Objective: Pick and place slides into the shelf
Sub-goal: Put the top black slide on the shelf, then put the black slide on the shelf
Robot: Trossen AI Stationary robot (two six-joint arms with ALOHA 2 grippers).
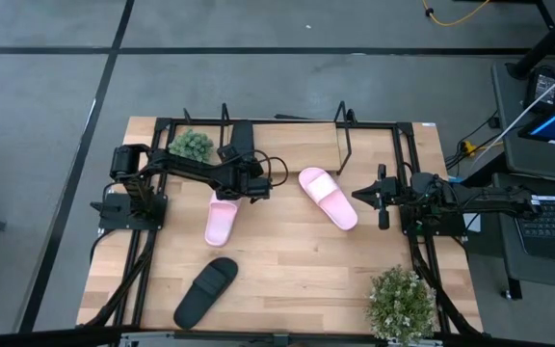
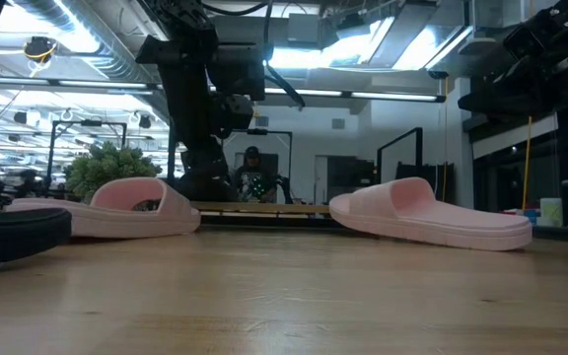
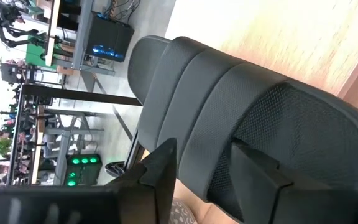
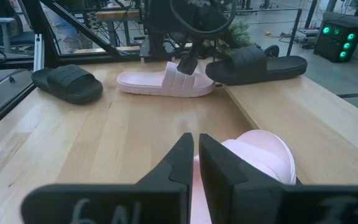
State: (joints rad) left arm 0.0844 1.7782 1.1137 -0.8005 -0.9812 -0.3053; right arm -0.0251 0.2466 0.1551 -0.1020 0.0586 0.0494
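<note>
The left tool [image 3: 197, 155] stands released, its fingers apart with the strap of a black slide [image 3: 260, 93] right in front of them. That slide lies on the shelf [image 4: 303, 106], its long axis running across the raised board. Judging by this, the coming move is closing the fingers again at the strap, and the way back looks open.

Just beside this tool, toward the front of the table [image 1: 287, 270], a pink slide [image 1: 222, 220] lies with its long axis pointing at the front edge, so the left arm is the nearer one. Farther the same way, well apart, is a second black slide [image 1: 205, 291], lying aslant near that edge.

The right tool [image 4: 197, 149] is clenched on nothing. Another pink slide [image 4: 260, 155] lies just ahead of it, slanted across its line.
</note>
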